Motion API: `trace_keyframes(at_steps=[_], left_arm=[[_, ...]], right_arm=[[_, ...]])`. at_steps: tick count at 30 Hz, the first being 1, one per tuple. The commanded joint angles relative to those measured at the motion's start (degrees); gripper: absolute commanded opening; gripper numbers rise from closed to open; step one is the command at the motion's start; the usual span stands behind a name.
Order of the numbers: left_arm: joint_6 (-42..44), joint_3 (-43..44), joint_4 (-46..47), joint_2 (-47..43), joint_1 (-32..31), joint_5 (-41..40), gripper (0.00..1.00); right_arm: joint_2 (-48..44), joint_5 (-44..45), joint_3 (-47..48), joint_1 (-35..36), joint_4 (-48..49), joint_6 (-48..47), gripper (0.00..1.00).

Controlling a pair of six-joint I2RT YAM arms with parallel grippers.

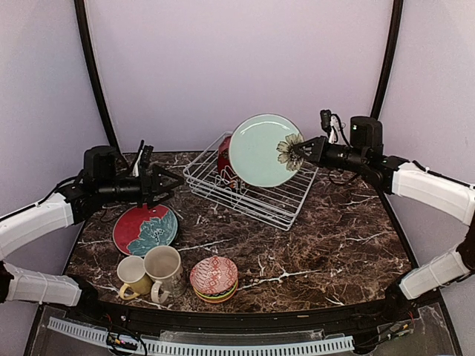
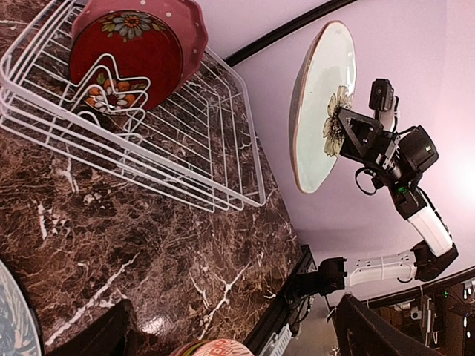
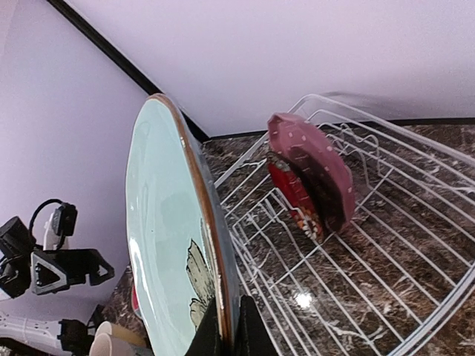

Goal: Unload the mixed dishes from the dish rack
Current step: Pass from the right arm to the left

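My right gripper (image 1: 300,152) is shut on the rim of the pale-green floral plate (image 1: 261,150) and holds it upright above the white wire dish rack (image 1: 237,202). In the right wrist view the fingers (image 3: 249,334) pinch the plate's (image 3: 163,222) edge. A pink-rimmed red dish (image 1: 224,157) stands on edge in the rack; it also shows in the left wrist view (image 2: 137,48) and the right wrist view (image 3: 315,174). My left gripper (image 1: 167,184) is open and empty, left of the rack, above a red floral plate (image 1: 145,228) on the table.
A yellow mug (image 1: 133,276) and a beige mug (image 1: 163,268) stand at the front left. Beside them is a stack of bowls, a red-and-white patterned one (image 1: 214,276) on top. Purple walls close in the back and sides.
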Motion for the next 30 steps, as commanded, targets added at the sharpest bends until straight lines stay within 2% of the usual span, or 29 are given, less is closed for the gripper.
trace_keyframes(at_steps=[1,9,17,25,30], left_arm=[[-1.46,3.47,5.75,3.43,-4.63,-1.18,0.92],[-2.22,4.69,4.99,4.68,-7.24,-3.86,0.92],[-1.74,5.28,2.72,3.72,-7.39,-5.73,0.83],[-1.59,7.81,0.25,5.36,-7.44,-8.68,0.53],[-1.4,8.47,-0.44,5.51,-7.46,-9.54,0.4]], right_arm=[[1.94,-8.41,0.22,3.27,17.37,8.5,0.0],[8.66,-10.92,3.02,8.28,21.98,11.14,0.0],[12.32,-12.76,4.85,10.61,25.56,13.33,0.0],[13.75,-12.66,5.69,12.64,25.63,13.21,0.0],[14.65,-12.33,6.23,13.59,24.97,12.57,0.0]])
